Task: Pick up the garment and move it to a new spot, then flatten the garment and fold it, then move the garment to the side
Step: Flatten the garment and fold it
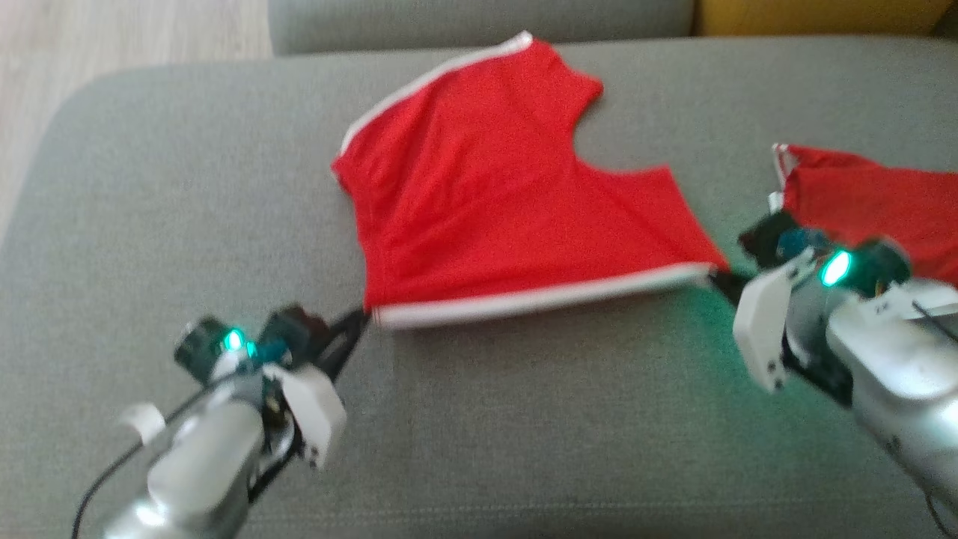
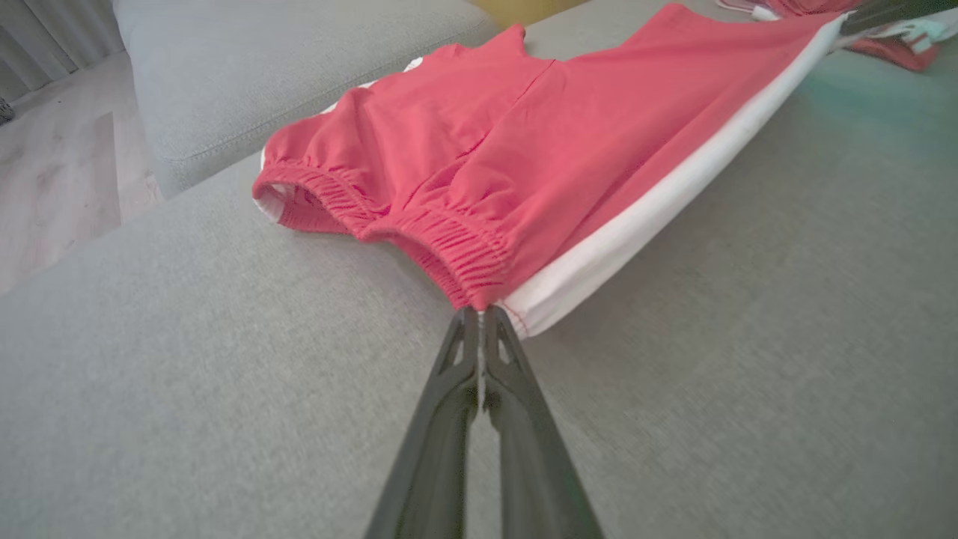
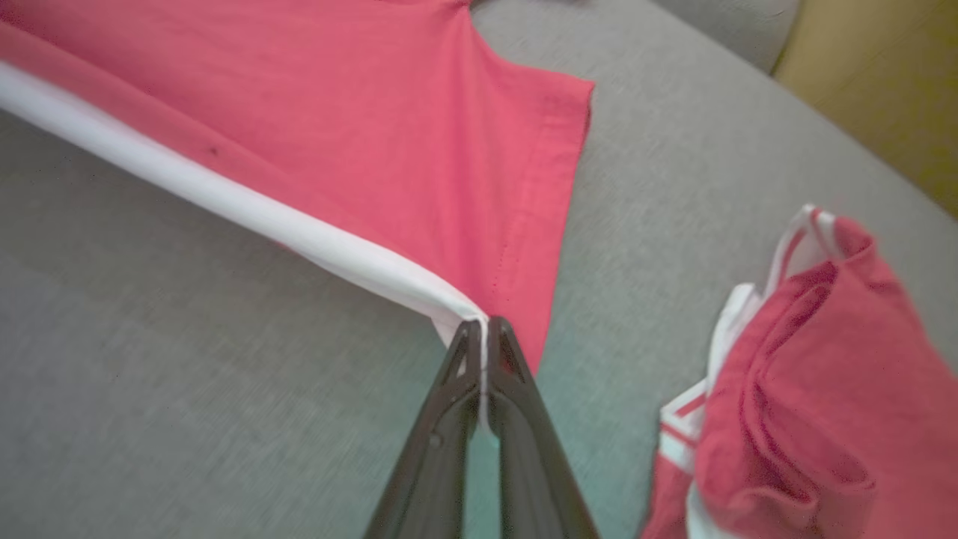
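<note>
Red garment (image 1: 486,202) clamped by left end effector (image 2: 479,313) and right end effector (image 3: 485,326); second red cloth (image 1: 868,198) cut off

Blur smears the whole head view, softening the seams of the red cloth shorts with white side stripes (image 1: 486,195). A second, crumpled red garment with white trim (image 1: 876,202) runs off that view's right edge, and off the right and bottom edges of the right wrist view; its kind cannot be told. A yellow surface (image 3: 883,90) in that view's upper corner is cropped, unidentifiable. The left wrist view's top edge cuts off the right gripper (image 2: 846,28) just behind its fingertips.
</note>
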Robot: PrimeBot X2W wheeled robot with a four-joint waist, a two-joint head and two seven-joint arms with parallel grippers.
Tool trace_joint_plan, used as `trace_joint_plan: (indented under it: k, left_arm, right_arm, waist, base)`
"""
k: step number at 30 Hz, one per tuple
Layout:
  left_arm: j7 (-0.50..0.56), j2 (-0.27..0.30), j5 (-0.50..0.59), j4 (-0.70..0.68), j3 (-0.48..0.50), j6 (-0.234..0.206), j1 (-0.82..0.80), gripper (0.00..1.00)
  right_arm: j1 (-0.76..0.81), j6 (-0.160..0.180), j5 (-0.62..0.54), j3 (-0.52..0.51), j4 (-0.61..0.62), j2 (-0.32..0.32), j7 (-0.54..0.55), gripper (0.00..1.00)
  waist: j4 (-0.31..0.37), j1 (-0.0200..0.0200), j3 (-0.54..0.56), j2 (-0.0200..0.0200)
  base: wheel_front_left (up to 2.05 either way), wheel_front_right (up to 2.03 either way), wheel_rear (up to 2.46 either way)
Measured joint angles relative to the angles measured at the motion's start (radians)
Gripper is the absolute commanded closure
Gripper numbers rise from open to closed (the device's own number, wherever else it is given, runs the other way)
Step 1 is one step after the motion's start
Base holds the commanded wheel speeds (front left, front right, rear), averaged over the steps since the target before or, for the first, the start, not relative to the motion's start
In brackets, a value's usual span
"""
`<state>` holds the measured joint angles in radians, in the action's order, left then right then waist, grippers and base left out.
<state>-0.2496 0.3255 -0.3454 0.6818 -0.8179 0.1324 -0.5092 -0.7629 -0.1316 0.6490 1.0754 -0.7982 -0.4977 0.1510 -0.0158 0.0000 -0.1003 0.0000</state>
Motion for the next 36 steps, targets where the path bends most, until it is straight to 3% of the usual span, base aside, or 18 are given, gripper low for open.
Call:
trace_joint_plan:
  k: [11,24,30,36]
  left_arm:
    - [0.083,0.052,-0.095,-0.173,-0.058,0.0,0.236,1.0]
    - [0.204,0.168,-0.171,-0.504,-0.065,-0.054,0.403,1.0]
    - [0.223,0.188,-0.177,-0.618,-0.015,-0.099,0.376,1.0]
    - [0.23,0.175,-0.186,-0.637,0.029,-0.105,0.266,1.0]
  right_arm:
    - [0.101,0.0,0.266,0.156,0.347,-0.228,0.208,1.0]
    - [0.186,0.0,0.379,0.177,0.606,-0.418,0.316,1.0]
    - [0.161,0.0,0.38,0.098,0.639,-0.431,0.296,1.0]
    - [0.057,0.0,0.363,0.031,0.611,-0.391,0.279,1.0]
  waist:
    - [0.02,0.0,0.131,0.0]
    - [-0.004,0.0,0.182,0.0]
    - [-0.024,0.0,0.163,0.0]
    - [-0.047,0.0,0.112,0.0]
  base:
    - [0.0,0.0,0.0]
    - [0.0,0.0,0.0]
    - [0.0,0.0,0.0]
    - [0.0,0.0,0.0]
